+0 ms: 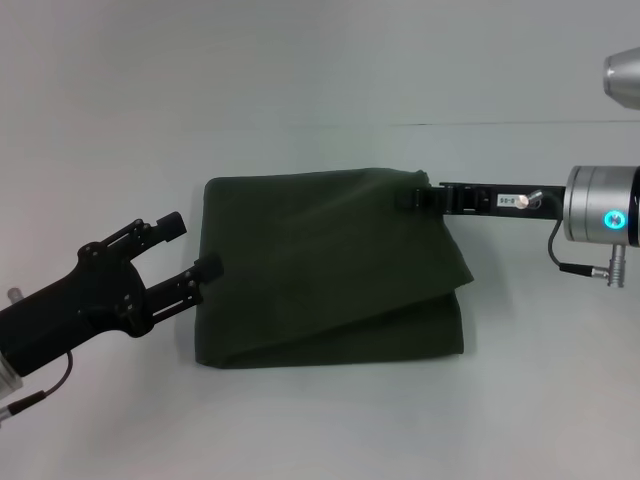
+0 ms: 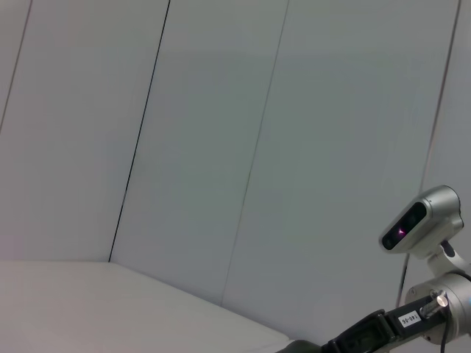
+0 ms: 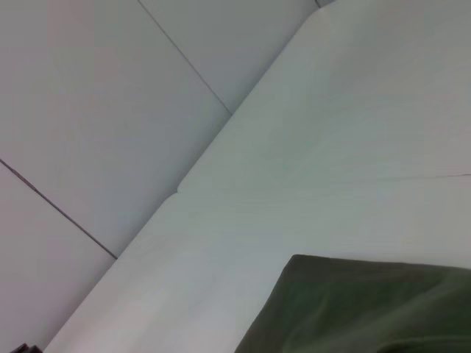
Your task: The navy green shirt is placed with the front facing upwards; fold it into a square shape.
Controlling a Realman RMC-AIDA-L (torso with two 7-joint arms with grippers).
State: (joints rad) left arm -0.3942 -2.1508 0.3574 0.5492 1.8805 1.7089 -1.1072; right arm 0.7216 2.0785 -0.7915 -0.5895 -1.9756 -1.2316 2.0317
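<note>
The navy green shirt [image 1: 330, 270], folded to a soft, limp near-square mid-frame on the worktop [image 1: 300, 60], is pinched at its upper right corner by the closed right hand [image 1: 408, 200], while the open left hand [image 1: 190, 250] is held at its left edge, where layered hems are best gripped.

the left gripper [image 1: 192, 247] was held low at the left, its fingers spread apart and angled toward the centre. the right gripper [image 1: 412, 198] was extended level from the right, its fingers closed together.
</note>
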